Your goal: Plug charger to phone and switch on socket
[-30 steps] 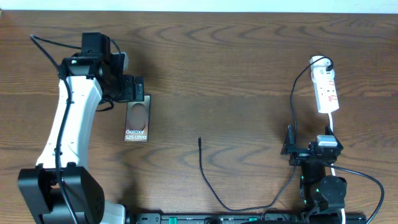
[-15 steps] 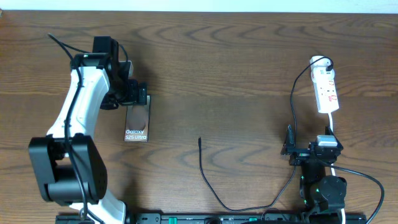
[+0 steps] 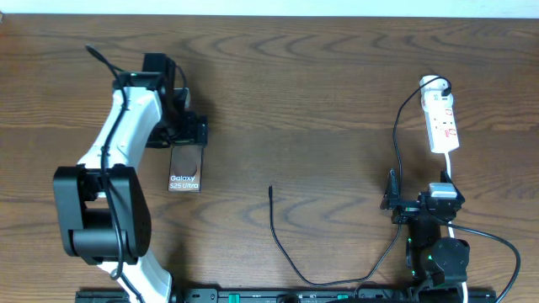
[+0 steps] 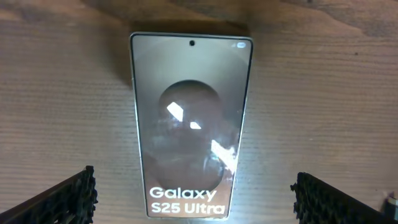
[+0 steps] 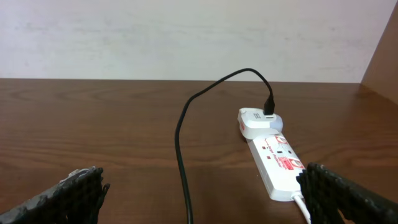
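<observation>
Overhead view: the phone is laid flat, screen up, in the left half of the frame, with the left gripper positioned over its upper end. In the left wrist view the fingers are shown spread wide, one at each lower corner, outside the long edges of the phone. Nothing is pinched, and contact with the phone cannot be confirmed.

The charger is routed through the lower centre of the frame and up the right side to a white adapter seated at the upper end of the socket. Its plug tip is left free on the table at frame centre, well apart from the phone. The right gripper is parked at lower right, spread, with nothing held.

Status: the socket end is judged connected. The phone end is not yet inserted. The switch position cannot be read. Remaining operations: the tip is to be grasped, carried to the lower end of the phone and inserted, and the socket is to be switched on.
</observation>
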Action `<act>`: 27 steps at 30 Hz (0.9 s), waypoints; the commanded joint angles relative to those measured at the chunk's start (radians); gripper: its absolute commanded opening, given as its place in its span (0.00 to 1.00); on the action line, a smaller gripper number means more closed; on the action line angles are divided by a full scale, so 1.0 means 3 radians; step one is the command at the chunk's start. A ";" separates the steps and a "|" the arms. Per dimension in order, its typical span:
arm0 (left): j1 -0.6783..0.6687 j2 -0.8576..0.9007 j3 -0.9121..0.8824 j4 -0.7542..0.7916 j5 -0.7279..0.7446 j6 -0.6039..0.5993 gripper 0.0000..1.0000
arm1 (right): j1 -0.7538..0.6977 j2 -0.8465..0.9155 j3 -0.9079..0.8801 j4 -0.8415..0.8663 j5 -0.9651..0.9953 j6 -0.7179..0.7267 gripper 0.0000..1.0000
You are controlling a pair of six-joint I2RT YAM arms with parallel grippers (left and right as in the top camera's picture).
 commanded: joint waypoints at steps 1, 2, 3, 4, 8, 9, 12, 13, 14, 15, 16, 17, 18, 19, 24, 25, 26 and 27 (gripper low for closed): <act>-0.0098 0.0034 -0.0125 0.0045 -0.0217 -0.0097 0.98 | 0.0029 -0.0004 -0.0009 -0.0008 -0.0006 -0.0025 0.99; -0.0114 0.0034 -0.0160 0.0079 -0.0217 -0.0097 0.98 | 0.0029 -0.0004 -0.0008 -0.0008 -0.0008 -0.0025 0.99; -0.0126 0.0034 -0.0195 0.0111 -0.0217 -0.0097 0.98 | 0.0029 -0.0004 -0.0009 -0.0008 -0.0006 -0.0025 0.99; -0.0128 0.0034 -0.0225 0.0142 -0.0217 -0.0097 0.98 | 0.0029 -0.0004 -0.0009 -0.0008 -0.0006 -0.0025 0.99; -0.0125 0.0034 -0.0292 0.0209 -0.0217 -0.0095 0.98 | 0.0029 -0.0004 -0.0008 -0.0008 -0.0006 -0.0025 0.99; -0.0126 0.0034 -0.0300 0.0215 -0.0217 -0.0095 0.98 | 0.0029 -0.0004 -0.0008 -0.0008 -0.0008 -0.0025 0.99; -0.0126 0.0034 -0.0319 0.0217 -0.0216 -0.0095 0.98 | 0.0029 -0.0004 -0.0008 -0.0008 -0.0008 -0.0025 0.99; -0.0126 0.0034 -0.0333 0.0220 -0.0216 -0.0095 0.98 | 0.0029 -0.0004 -0.0008 -0.0008 -0.0006 -0.0025 0.99; -0.0126 0.0034 -0.0357 0.0224 -0.0216 -0.0094 0.98 | 0.0029 -0.0004 -0.0008 -0.0008 -0.0008 -0.0025 0.99; -0.0126 0.0034 -0.0381 0.0237 -0.0216 -0.0094 0.98 | 0.0029 -0.0004 -0.0008 -0.0008 -0.0006 -0.0025 0.99; -0.0125 0.0034 -0.0418 0.0268 -0.0216 -0.0094 0.98 | 0.0029 -0.0004 -0.0009 -0.0008 -0.0006 -0.0025 0.99; -0.0126 0.0034 -0.0453 0.0299 -0.0216 -0.0094 0.98 | 0.0029 -0.0004 -0.0009 -0.0008 -0.0008 -0.0025 0.99; -0.0126 0.0034 -0.0492 0.0336 -0.0216 -0.0095 0.98 | 0.0029 -0.0004 -0.0009 -0.0008 -0.0008 -0.0025 0.99; -0.0126 0.0034 -0.0528 0.0371 -0.0215 -0.0095 0.98 | 0.0029 -0.0004 -0.0008 -0.0008 -0.0008 -0.0025 0.99; -0.0126 0.0034 -0.0647 0.0468 -0.0215 -0.0095 0.98 | 0.0029 -0.0004 -0.0008 -0.0008 -0.0008 -0.0025 0.99; -0.0126 0.0034 -0.0659 0.0476 -0.0215 -0.0095 0.98 | 0.0029 -0.0004 -0.0008 -0.0008 -0.0008 -0.0025 0.99; -0.0126 0.0034 -0.0676 0.0496 -0.0215 -0.0095 0.98 | 0.0029 -0.0004 -0.0008 -0.0008 -0.0006 -0.0025 0.99; -0.0126 0.0034 -0.0688 0.0507 -0.0215 -0.0097 0.98 | 0.0029 -0.0004 -0.0008 -0.0008 -0.0008 -0.0025 0.99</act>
